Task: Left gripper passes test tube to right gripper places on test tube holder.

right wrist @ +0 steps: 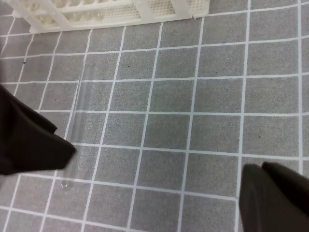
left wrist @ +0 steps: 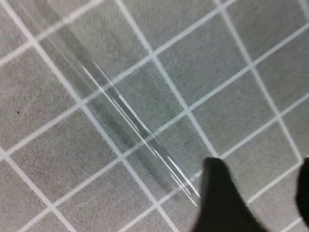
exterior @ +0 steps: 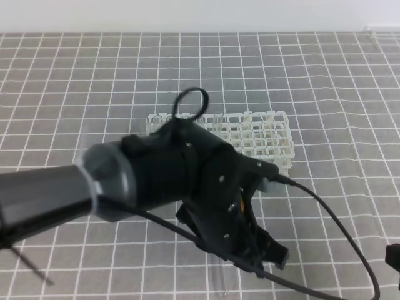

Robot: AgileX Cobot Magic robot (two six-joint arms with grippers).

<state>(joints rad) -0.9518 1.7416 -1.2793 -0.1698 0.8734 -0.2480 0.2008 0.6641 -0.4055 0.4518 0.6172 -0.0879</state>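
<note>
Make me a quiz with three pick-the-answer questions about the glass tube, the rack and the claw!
1. Where is the test tube?
A. Lying flat on the grey checked cloth
B. Standing in a hole of the rack
C. Held up in the air

2. What colour is the test tube holder?
A. Red
B. White
C. Blue

3. How do the jaws of the left gripper stand?
A. Shut on the tube
B. Shut on nothing
C. Open, with only cloth between them

Answers:
1. A: the right wrist view shows the tube flat on the squares, in front of the rack.
2. B: its grid and dotted side panel are white plastic.
3. C: the left wrist view shows two black fingers apart, with the tube lying off to one side of them.
</note>
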